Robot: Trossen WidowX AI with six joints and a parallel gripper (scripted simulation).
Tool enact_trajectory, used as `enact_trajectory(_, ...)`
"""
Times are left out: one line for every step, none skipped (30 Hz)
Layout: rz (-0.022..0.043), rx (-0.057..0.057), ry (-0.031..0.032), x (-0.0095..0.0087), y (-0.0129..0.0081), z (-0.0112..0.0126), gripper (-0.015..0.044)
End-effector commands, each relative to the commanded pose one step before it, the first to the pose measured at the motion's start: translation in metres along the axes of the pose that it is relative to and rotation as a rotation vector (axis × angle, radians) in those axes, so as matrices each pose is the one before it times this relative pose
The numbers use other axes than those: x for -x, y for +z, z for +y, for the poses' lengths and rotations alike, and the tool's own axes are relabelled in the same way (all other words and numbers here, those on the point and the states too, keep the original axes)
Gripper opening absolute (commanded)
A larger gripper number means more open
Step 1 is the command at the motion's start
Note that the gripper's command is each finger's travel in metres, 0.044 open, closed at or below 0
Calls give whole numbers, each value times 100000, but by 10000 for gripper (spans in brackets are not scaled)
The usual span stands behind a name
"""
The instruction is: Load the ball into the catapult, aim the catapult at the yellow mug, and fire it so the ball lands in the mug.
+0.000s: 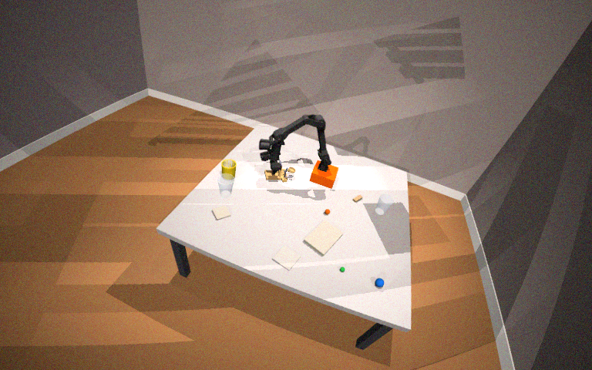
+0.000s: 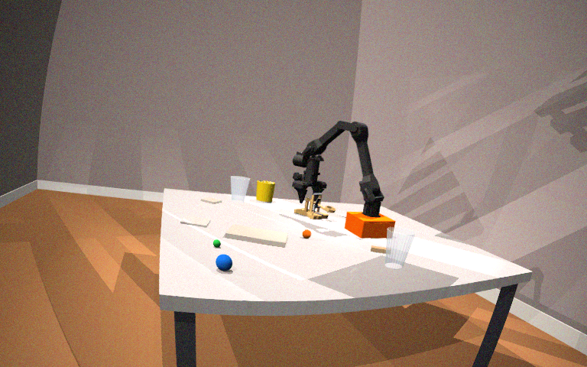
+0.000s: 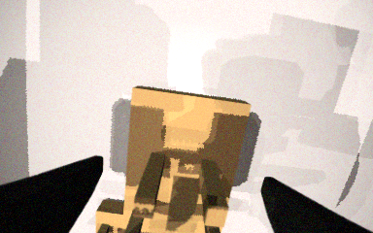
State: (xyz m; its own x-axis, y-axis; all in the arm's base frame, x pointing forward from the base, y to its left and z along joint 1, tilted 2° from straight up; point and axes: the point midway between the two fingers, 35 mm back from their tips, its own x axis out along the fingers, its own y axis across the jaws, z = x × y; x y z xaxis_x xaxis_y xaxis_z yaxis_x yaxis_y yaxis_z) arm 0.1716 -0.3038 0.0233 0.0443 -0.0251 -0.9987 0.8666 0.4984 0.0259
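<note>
- My black parallel-jaw gripper (image 3: 182,194) hangs just above the small tan wooden catapult (image 3: 186,160), jaws spread fully wide and gripping nothing (each dark finger sits clear of the frame's sides).
- The catapult (image 2: 312,208) stands on the white table (image 2: 277,298), between the yellow cylindrical mug (image 2: 265,191) and the orange base block (image 2: 381,228).
- A small orange ball (image 2: 306,233) lies on the table, apart from the catapult.
</note>
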Motion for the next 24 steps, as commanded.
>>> enact_trajectory(1229,-401,-2,-974,-283,1,440)
enact_trajectory(2,0,0,-161,-9,0,440)
enact_trajectory(2,0,0,-161,-10,0,440)
enact_trajectory(2,0,0,-161,-11,0,440)
enact_trajectory(2,0,0,-160,-12,0,440)
enact_trajectory(2,0,0,-161,-13,0,440)
enact_trajectory(2,0,0,-160,-14,0,440)
enact_trajectory(2,0,0,-128,-12,0,440)
enact_trajectory(1,0,0,-77,-7,0,440)
enact_trajectory(0,0,0,-26,-2,0,440)
enact_trajectory(0,0,0,0,0,0,440)
enact_trajectory(0,0,0,0,0,0,440)
enact_trajectory(0,0,0,0,0,0,440)
enact_trajectory(-754,390,11,365,176,-1,414)
enact_trajectory(0,0,0,0,0,0,388)
enact_trajectory(0,0,0,0,0,0,361)
enact_trajectory(0,0,0,0,0,0,335)
enact_trajectory(0,0,0,0,0,0,309)
enact_trajectory(0,0,0,0,0,0,282)
enact_trajectory(0,0,0,0,0,0,256)
enact_trajectory(0,0,0,0,0,0,230)
enact_trajectory(0,0,0,0,0,0,204)
enact_trajectory(0,0,0,0,0,0,177)
enact_trajectory(0,0,0,0,0,0,151)
